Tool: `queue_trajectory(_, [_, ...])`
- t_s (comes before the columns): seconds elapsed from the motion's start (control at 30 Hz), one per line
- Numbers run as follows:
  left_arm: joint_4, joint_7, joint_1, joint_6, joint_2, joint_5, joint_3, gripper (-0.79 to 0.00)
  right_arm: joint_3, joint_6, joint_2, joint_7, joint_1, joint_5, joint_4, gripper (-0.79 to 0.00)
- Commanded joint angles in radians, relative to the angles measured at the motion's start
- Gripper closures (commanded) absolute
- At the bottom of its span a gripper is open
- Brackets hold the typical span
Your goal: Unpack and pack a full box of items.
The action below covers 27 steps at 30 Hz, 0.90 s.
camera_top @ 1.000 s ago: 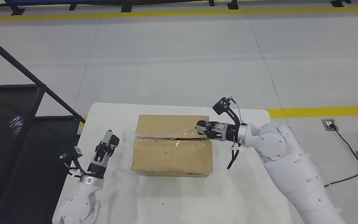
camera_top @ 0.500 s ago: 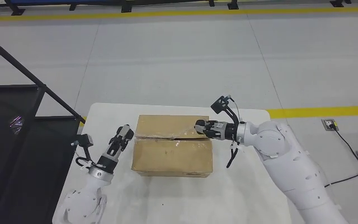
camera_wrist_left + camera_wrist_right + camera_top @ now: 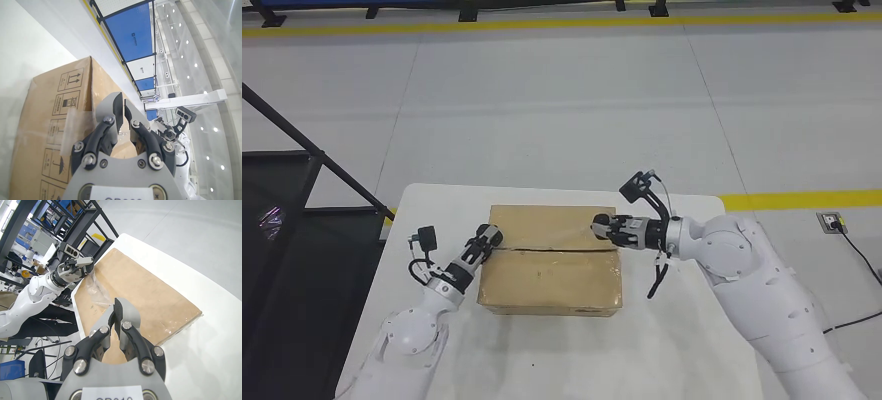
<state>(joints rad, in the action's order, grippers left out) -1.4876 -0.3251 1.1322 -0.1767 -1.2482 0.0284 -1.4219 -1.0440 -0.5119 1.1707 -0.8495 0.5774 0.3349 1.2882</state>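
A closed brown cardboard box (image 3: 552, 270) sits mid-table, a taped seam running along its top. My left gripper (image 3: 488, 238) is at the box's left end, by the seam, fingers just closed on a strip of clear tape. In the right wrist view the left gripper (image 3: 90, 265) pinches the crumpled strip of clear tape (image 3: 96, 291) lying on the box top (image 3: 141, 289). My right gripper (image 3: 602, 228) is shut at the right end of the seam, its pads pressed together (image 3: 116, 309). Tape (image 3: 69, 128) also runs down the box's side.
The white table (image 3: 442, 205) has bare room in front of the box and to either side. A black frame (image 3: 302, 150) and a dark panel stand just off the table's left edge. Yellow lines mark the grey floor beyond.
My left arm has swung from the table's left side across to the box's left end. The right arm has stayed at the right end of the seam.
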Motion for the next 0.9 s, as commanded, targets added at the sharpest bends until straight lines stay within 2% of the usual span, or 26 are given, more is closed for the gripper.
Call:
queue_trajectory(0.0, [-0.001, 0.002, 0.004, -0.001, 0.000, 0.000, 0.001, -0.117, 0.000, 0.001, -0.001, -0.001, 0.002, 0.002, 0.004, 0.000])
queue_trajectory(0.47, [-0.134, -0.004, 0.060, 0.013, 0.005, 0.016, -0.009, -0.139, -0.002, 0.016, -0.009, 0.000, 0.026, 0.027, 0.023, 0.000])
queue_trajectory(0.7, [-0.095, 0.000, 0.016, 0.041, -0.001, 0.036, 0.033, -0.126, -0.004, 0.016, -0.013, 0.003, 0.037, 0.029, 0.030, 0.000])
queue_trajectory(0.87, [-0.077, 0.003, 0.009, 0.039, -0.002, 0.031, 0.033, -0.126, -0.003, 0.022, -0.015, 0.003, 0.040, 0.035, 0.037, 0.000])
